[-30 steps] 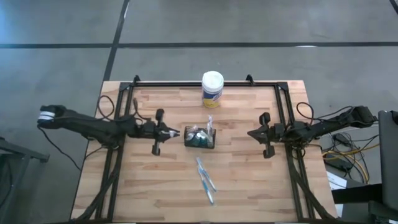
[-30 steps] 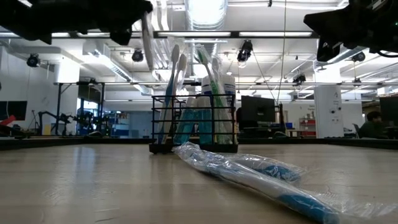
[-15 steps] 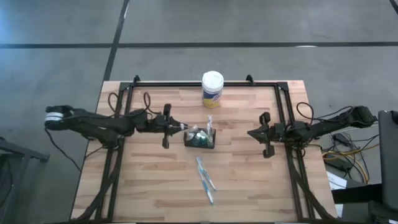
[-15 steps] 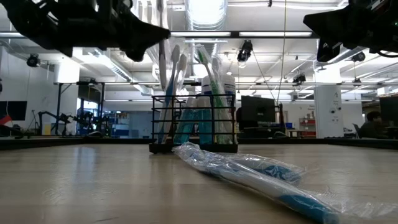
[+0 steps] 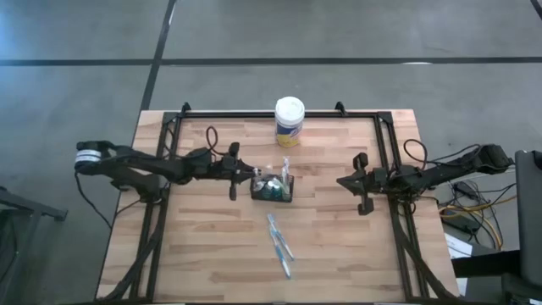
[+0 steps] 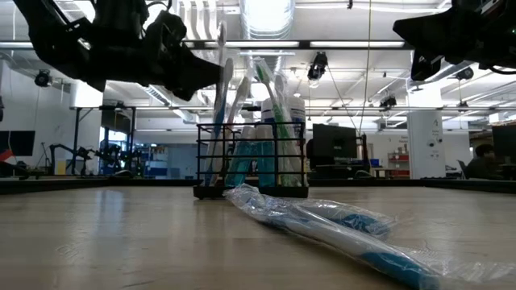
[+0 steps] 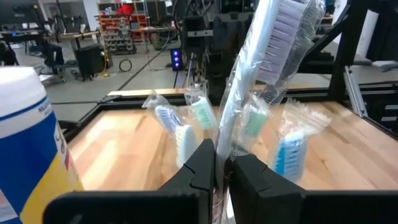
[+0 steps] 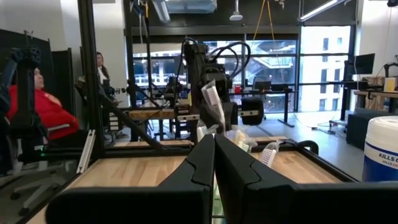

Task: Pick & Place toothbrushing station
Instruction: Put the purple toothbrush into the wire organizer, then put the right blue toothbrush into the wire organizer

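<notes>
The small black wire-mesh rectangular caddy (image 5: 273, 187) stood near the middle of the wooden slat table (image 5: 195, 263). It held several wrapped toothbrushes upright, blue, green and white, bristles up (image 6: 266, 89), with white-capped tubes (image 6: 295, 121) among them.

The white-lidded canister with a yellow label (image 5: 289, 121) stood at the far edge, well apart from the caddy. What it held could not be told.

The left gripper (image 5: 247, 174) was closed narrow on a thin white toothbrush in clear wrap (image 7: 261, 68), gripped high on the handle, at the caddy's left edge. Since a second before, this arm had travelled rightward from well left of the caddy until it was touching or just beside it.

The held brush stood nearly upright, long axis vertical, head topmost, slightly tilted.

Two more wrapped blue toothbrushes (image 5: 279, 245) lay flat nearer the front edge, long axes running front to back, unmoved.

The right gripper (image 5: 362, 183) hung at the right side, fingers pressed together, empty, unchanged.
</notes>
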Tool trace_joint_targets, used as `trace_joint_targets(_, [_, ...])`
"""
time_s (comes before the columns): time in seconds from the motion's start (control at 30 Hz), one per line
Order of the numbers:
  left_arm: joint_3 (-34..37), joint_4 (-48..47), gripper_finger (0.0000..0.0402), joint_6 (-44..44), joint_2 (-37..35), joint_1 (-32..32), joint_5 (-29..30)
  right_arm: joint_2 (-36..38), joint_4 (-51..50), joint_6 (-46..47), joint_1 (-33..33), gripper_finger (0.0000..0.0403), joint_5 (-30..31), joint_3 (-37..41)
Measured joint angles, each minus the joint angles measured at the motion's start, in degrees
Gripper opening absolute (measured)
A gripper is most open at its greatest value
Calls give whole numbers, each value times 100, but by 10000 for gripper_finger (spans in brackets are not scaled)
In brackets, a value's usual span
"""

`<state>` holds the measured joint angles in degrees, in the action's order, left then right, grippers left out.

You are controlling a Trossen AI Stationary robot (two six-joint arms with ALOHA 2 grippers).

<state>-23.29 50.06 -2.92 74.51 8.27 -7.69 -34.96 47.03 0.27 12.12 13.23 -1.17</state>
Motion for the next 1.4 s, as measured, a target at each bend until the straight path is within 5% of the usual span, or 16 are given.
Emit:
trace_joint_targets(0.67, [17,602,28,14,1162,28,-15,2,-2,130,0,8,-3,0])
trace_joint_targets(1.17, [26,164,247,419,531,28,-19,4,2,261,0,8,-7,-2])
trace_joint_targets(1.4, [26,-283,295,366,319,28,-19,7,3,265,-1,8,-7,-2])
